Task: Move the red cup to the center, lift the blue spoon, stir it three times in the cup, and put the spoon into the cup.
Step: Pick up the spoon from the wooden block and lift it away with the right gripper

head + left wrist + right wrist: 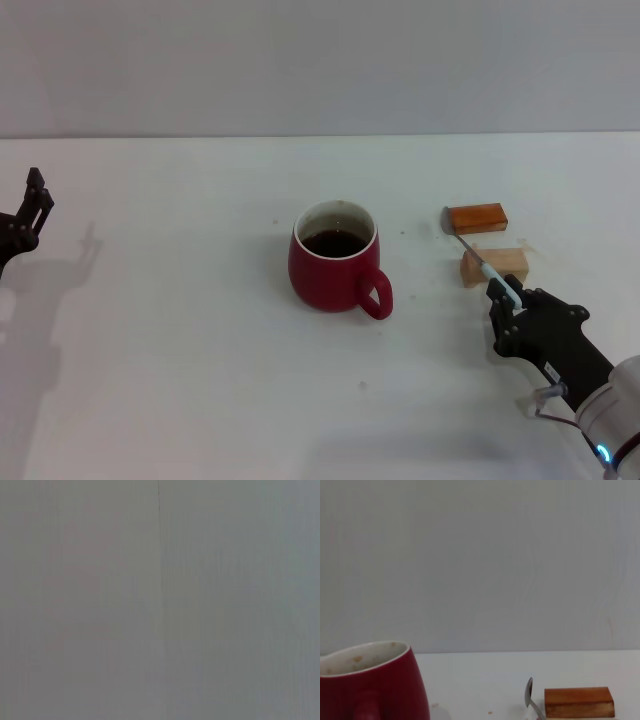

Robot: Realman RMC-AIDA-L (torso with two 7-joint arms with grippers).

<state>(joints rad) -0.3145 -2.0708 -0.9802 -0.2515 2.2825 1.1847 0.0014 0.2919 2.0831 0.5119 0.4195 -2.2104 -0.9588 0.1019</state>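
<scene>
R gripper (507, 300) at 4 o'clock of red cup (334, 259), looks clenched on blue spoon (497, 279) handle, its bowl near orange block (476, 216) | cup sits center | I judge spoon-lift step; next: raise, carry over cup | L gripper (30, 208) parked at 9, fingers apart.

Three cameras, one tabletop

The head camera looked forward and down over the white table (180, 380), taking in the red cup (335, 262) and the orange-brown block (477, 216). The right wrist camera sat low and close, facing level across the table toward the wall; it shared that cup (372, 687) and block (578, 702). The left wrist camera faced only blank grey wall (160, 600).
</scene>
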